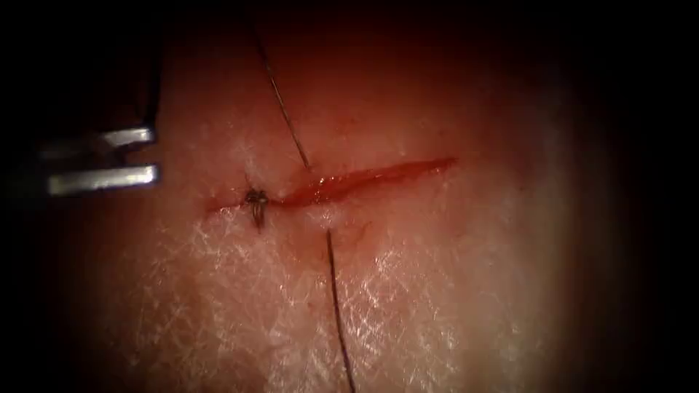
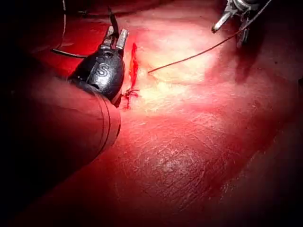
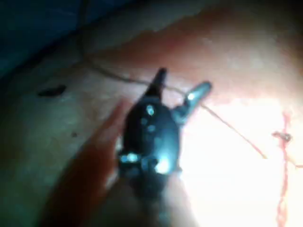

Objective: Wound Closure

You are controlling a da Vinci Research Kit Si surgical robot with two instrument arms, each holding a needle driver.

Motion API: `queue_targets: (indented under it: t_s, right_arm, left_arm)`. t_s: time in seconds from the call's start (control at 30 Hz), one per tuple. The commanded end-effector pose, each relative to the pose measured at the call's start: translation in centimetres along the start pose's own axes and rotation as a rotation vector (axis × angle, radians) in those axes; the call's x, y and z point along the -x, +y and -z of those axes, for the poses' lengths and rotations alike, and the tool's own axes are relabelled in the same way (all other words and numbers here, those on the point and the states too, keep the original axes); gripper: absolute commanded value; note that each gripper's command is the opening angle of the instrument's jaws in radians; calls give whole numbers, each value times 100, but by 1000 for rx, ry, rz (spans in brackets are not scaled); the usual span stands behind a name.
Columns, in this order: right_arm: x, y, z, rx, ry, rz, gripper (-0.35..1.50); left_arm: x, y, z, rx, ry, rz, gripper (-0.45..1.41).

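The cut (image 1: 364,178) runs across the tissue (image 1: 451,276), with red fluid along it and a tied knot (image 1: 255,198) near its left end. Just right of the knot, thread (image 1: 287,120) comes down to the cut's far edge and leaves the near edge toward the front (image 1: 336,306). My left tool (image 1: 154,154) sits left of the cut, off the tissue, shut on the dark curved needle (image 1: 153,87) near one end; the needle (image 2: 112,20) rises clear of the tissue. My right tool (image 3: 182,82) stands open, holding nothing, with thread (image 3: 227,125) running past its jaws.
The left tool's dark wrist (image 2: 99,71) lies close beside the knot (image 2: 129,93) and the cut (image 2: 134,64). A strand (image 2: 189,56) stretches from the cut up past the right tool (image 2: 226,37). Another strand (image 2: 66,53) trails behind the left tool.
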Motion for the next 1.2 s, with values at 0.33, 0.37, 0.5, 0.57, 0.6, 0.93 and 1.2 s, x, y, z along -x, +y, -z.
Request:
queue_targets:
  t_s: [0.33, 0.37, 0.5, 0.57, 0.6, 0.93, 1.2]
  right_arm:
    - [79, 34, -53, 122, -123, 28, 138]
    - [79, 34, -53, 122, -123, 28, 138]
    - [81, 36, -72, 139, -123, 39, 136]
    - [81, 38, -81, 146, -119, 61, 136]
    - [81, 39, -85, 144, -117, 61, 136]
    - [86, 38, -105, 147, -107, 65, 111]
    - [84, 31, -89, 14, -107, 71, -35]
  left_arm:
    - [7, 1, -8, 0, 1, 0, -45]
    - [7, 1, -8, 0, 1, 0, -45]
    - [7, 1, -8, 1, 1, 0, -45]
    - [7, 1, -8, 1, 1, 0, -45]
    - [7, 1, -8, 0, 1, 0, -45]
    - [7, 2, -9, 0, 1, -1, -45]
    - [7, 2, -8, 1, 1, 0, -45]
